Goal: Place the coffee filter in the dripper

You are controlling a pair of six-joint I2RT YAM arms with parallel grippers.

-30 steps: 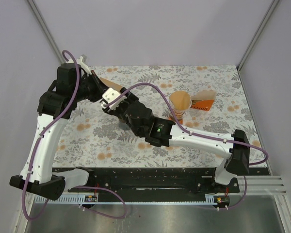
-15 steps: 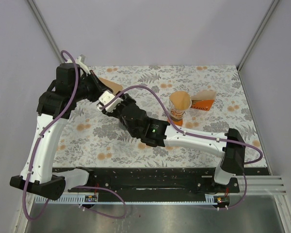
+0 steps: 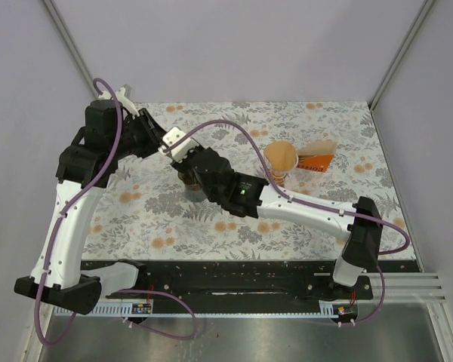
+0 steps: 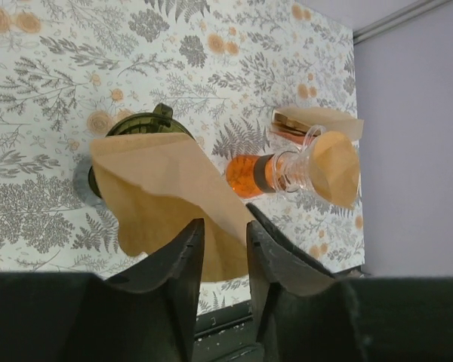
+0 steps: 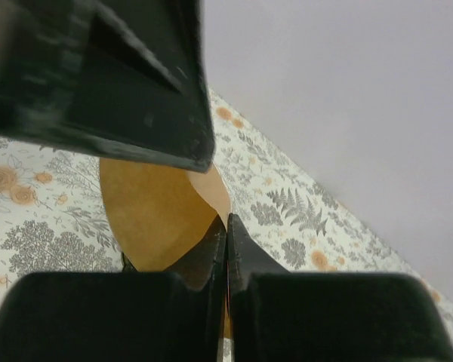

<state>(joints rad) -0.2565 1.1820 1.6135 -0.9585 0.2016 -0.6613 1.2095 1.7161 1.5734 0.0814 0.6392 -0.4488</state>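
A brown paper coffee filter [image 4: 162,192] hangs in the air over the dark green dripper [image 4: 140,124], which stands on the floral cloth. My right gripper [image 5: 226,230] is shut on the filter's [image 5: 155,207] edge. In the left wrist view my left gripper [image 4: 223,226] has its jaws parted, with the filter's lower corner passing between them and a gap on each side. From the top view the two grippers meet at the back left, and the dripper [image 3: 189,185] shows as a dark shape mostly under the right arm.
A glass carafe [image 3: 281,160] with an orange band and a filter in its mouth stands right of centre. An orange filter pack [image 3: 317,161] lies just to the right of it. The right arm [image 3: 287,207] stretches diagonally across the cloth.
My right gripper has shut on the filter. My left gripper's jaws have parted from it. The right gripper has shifted slightly downward.
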